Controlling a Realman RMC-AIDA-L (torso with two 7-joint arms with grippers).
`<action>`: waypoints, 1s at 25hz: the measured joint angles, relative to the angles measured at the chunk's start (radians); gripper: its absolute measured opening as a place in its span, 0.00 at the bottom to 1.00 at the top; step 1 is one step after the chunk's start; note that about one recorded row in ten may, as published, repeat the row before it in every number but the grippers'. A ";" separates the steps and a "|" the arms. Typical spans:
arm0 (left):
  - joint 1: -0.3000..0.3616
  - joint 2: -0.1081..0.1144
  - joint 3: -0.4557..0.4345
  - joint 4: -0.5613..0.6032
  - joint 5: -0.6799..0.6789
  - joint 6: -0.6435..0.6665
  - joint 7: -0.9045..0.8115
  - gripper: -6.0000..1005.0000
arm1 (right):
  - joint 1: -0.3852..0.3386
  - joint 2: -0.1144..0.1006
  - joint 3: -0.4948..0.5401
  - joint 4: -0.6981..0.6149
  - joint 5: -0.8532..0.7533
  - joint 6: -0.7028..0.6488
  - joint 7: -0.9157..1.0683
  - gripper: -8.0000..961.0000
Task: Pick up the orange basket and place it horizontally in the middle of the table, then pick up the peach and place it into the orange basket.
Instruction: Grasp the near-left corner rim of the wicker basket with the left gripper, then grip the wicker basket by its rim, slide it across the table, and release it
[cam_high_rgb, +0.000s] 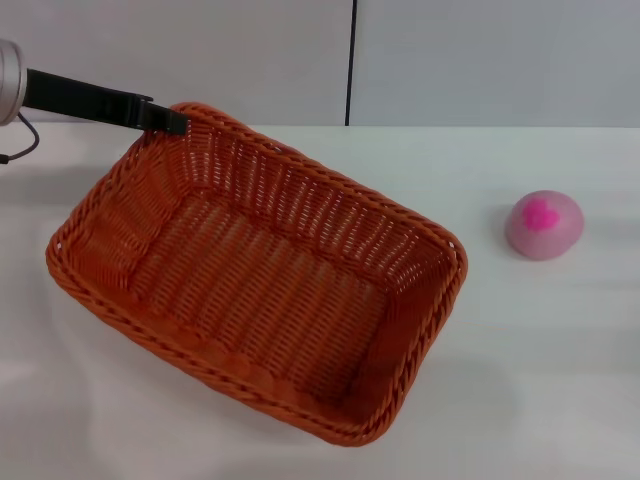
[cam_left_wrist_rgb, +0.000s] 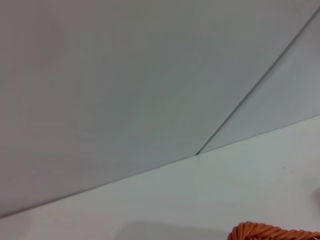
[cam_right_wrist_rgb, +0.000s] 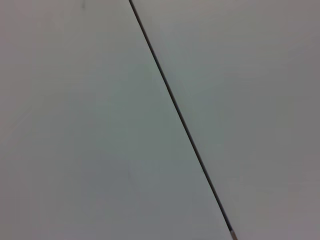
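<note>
The orange basket (cam_high_rgb: 260, 270) lies skewed across the left and middle of the white table (cam_high_rgb: 540, 400), its long side running diagonally. My left gripper (cam_high_rgb: 172, 120) reaches in from the far left, its black fingers closed over the braided rim at the basket's far-left corner. A short stretch of that rim (cam_left_wrist_rgb: 272, 232) shows in the left wrist view. The peach (cam_high_rgb: 543, 224), pale pink with a magenta patch, rests on the table to the right of the basket, apart from it. My right gripper is out of view.
A grey wall with a dark vertical seam (cam_high_rgb: 351, 60) stands behind the table's far edge. Bare tabletop lies between the basket and the peach and in front of both.
</note>
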 joint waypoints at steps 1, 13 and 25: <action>-0.001 0.004 -0.008 -0.008 0.000 0.002 0.000 0.20 | 0.000 0.000 0.000 0.000 0.000 0.001 0.003 0.60; 0.005 0.104 -0.091 -0.203 -0.159 0.026 -0.047 0.20 | 0.003 -0.003 -0.006 -0.002 -0.002 0.009 0.007 0.60; 0.017 0.118 -0.094 -0.218 -0.175 0.099 -0.109 0.21 | 0.004 -0.005 0.001 -0.014 -0.002 0.023 0.007 0.60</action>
